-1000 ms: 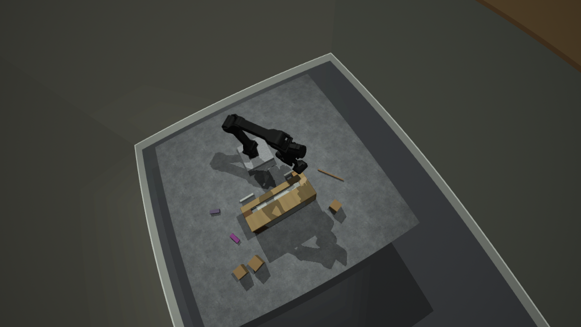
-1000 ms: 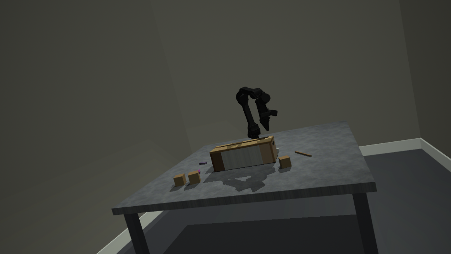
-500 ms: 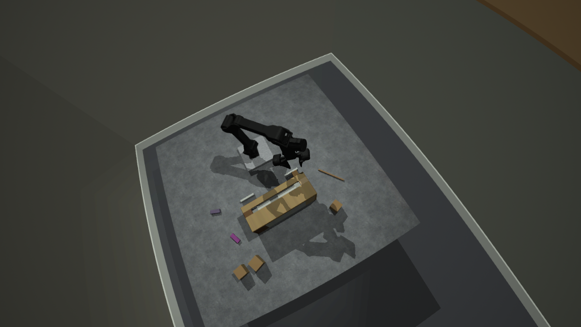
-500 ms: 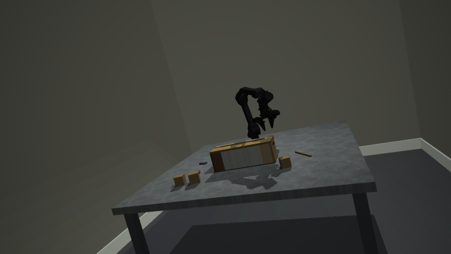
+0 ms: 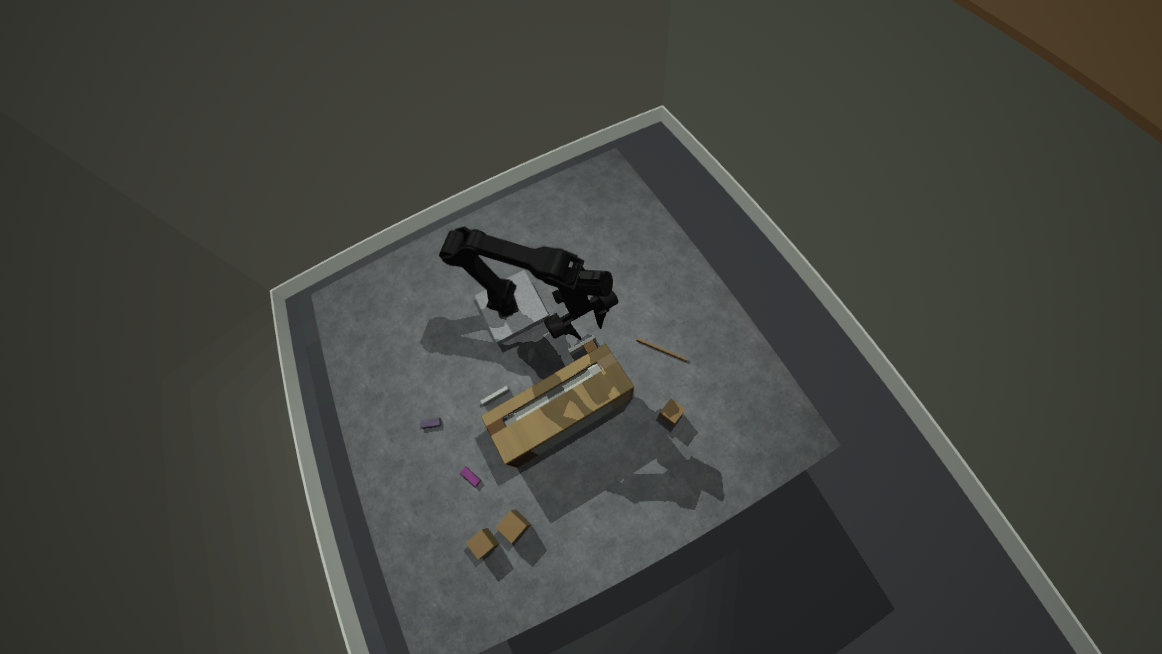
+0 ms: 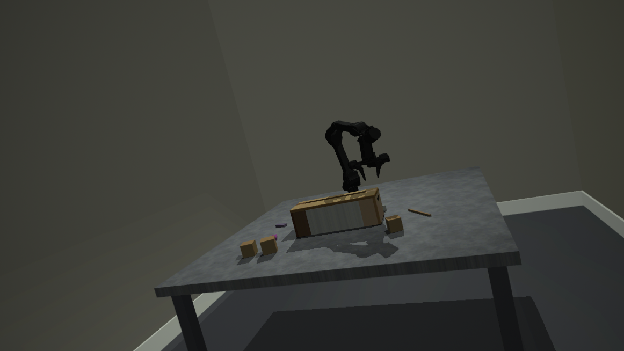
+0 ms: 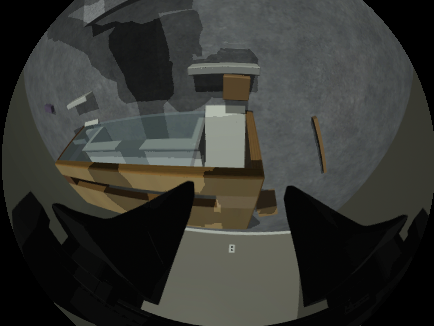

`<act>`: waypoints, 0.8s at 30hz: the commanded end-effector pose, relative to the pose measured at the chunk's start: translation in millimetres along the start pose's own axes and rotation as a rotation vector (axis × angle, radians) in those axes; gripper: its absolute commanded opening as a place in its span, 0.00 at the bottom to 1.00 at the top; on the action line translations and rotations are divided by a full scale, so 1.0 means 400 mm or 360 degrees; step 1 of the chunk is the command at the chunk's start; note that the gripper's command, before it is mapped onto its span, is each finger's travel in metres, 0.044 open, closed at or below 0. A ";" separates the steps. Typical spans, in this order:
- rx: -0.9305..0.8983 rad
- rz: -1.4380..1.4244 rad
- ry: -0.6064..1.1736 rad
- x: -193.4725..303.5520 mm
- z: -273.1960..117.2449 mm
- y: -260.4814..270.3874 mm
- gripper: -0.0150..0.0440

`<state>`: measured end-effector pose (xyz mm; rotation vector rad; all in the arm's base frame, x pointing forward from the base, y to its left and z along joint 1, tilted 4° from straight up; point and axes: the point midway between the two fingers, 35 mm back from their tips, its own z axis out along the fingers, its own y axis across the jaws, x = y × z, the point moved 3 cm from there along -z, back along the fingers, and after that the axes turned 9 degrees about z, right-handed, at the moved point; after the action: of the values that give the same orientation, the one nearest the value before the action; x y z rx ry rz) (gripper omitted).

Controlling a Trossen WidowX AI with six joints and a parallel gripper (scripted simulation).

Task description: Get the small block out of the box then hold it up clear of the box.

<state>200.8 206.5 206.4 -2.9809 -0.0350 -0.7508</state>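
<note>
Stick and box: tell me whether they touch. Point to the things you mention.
Apart. The wrist view shows it: a strip of grey table lies between the stick (image 5: 662,350) (image 6: 419,212) (image 7: 320,145) and the near end of the box (image 5: 532,428) (image 6: 335,218) (image 7: 150,175).

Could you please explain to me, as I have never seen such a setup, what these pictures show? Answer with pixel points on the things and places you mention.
The machine is one black robot arm ending in a two-fingered claw (image 5: 587,331) (image 6: 371,177) (image 7: 241,190). One picture looks down from above, one looks across the table (image 5: 723,406) (image 6: 454,235) from outside, and one looks out past the fingers from the wrist. On the table stands a long wooden box (image 5: 520,442) (image 6: 371,213) (image 7: 150,172) with a clear front; around it lie small wooden blocks, a thin stick (image 5: 662,350) (image 6: 419,212) (image 7: 320,142) and two purple pieces. The claw is open, holding nothing.
</note>
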 end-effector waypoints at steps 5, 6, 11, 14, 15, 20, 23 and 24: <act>-0.0011 -0.0035 0.0004 -0.039 0.119 0.003 0.74; -0.0012 -0.0035 0.0004 -0.052 0.151 0.007 0.74; -0.0012 -0.0035 0.0004 -0.086 0.224 0.022 0.74; -0.0012 -0.0035 0.0005 -0.086 0.225 0.022 0.74; -0.0012 -0.0035 0.0005 -0.087 0.227 0.022 0.74; -0.0012 -0.0035 0.0005 -0.095 0.245 0.022 0.74; -0.0012 -0.0035 0.0005 -0.100 0.256 0.022 0.74; -0.0012 -0.0035 0.0005 -0.102 0.260 0.022 0.74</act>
<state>215.9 206.4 104.7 -2.9814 -0.0544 -0.7739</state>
